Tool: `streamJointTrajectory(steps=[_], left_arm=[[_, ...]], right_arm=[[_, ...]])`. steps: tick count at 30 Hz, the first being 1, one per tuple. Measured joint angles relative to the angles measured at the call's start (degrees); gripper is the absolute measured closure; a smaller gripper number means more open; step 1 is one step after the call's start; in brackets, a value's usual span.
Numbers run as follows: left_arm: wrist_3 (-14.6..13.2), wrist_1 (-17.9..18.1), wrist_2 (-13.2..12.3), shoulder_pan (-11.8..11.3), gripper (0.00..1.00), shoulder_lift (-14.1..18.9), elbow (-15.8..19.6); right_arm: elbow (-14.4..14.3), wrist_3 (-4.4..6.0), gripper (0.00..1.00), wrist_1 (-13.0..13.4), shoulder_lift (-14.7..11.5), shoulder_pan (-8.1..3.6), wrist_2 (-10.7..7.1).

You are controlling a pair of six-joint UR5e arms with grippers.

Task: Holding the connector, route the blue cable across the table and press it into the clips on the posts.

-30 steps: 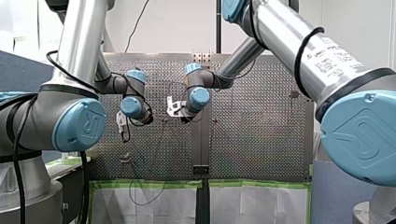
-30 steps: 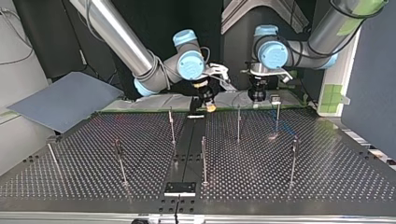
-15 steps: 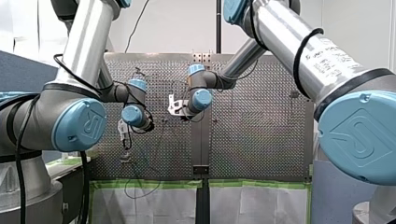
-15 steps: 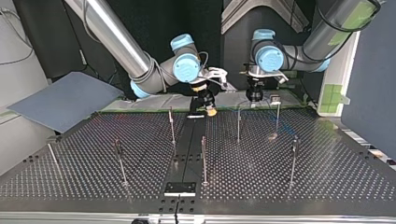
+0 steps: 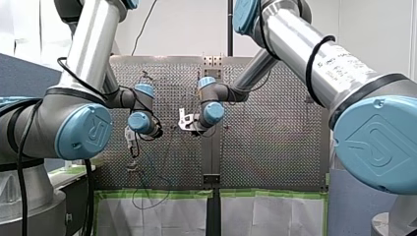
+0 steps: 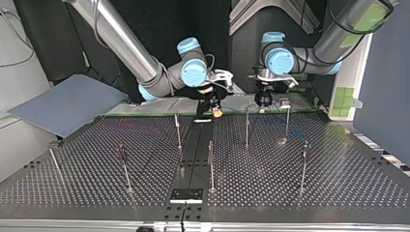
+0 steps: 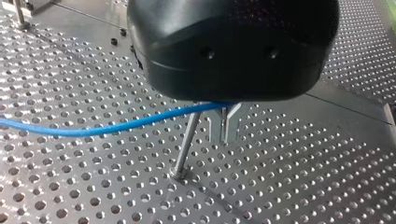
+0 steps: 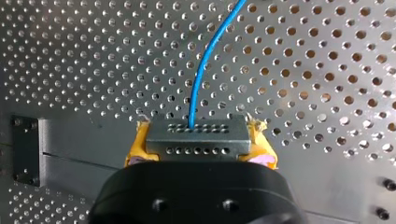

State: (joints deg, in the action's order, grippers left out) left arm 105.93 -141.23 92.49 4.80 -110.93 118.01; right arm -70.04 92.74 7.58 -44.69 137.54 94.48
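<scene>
So the counter (image 6: 309, 193) is a dark metal sheet full of holes, with a smooth dark strip (image 6: 193, 145) running down its middle in the top view. Seven thin metal posts (image 6: 211, 166) stand upright on it, spread well apart on both sides of that strip. A few have a little dark clip (image 6: 304, 147) near the top. A small black plate (image 6: 186, 195) sits on the strip at the near edge. In the left wrist view, one post (image 7: 187, 142) stands on a round foot.
</scene>
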Motion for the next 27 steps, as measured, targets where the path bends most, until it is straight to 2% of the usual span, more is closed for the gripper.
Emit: streamJointTrajectory(steps=[5,10,16,23,27], left_arm=[[0.7,1.0,-0.5,-0.3,1.00,-0.2,-0.2],[1.0,1.3,-1.0,-0.5,1.00,-2.0,-1.7],[1.2,0.9,-1.2,-1.0,1.00,-3.5,-3.9],[1.4,1.0,-1.4,-1.3,1.00,-3.6,-4.1],[1.2,0.4,-0.6,-1.4,1.00,-3.6,-3.9]], right_arm=[[0.0,0.50,1.00,0.0,0.0,-0.88,-0.12],[0.0,1.03,1.00,0.1,0.1,-1.96,-0.66],[0.0,1.13,1.00,0.0,0.1,-3.02,-1.12],[0.0,1.14,1.00,0.0,0.1,-4.15,-1.22],[0.0,1.14,1.00,0.0,0.1,-4.71,-1.24]])
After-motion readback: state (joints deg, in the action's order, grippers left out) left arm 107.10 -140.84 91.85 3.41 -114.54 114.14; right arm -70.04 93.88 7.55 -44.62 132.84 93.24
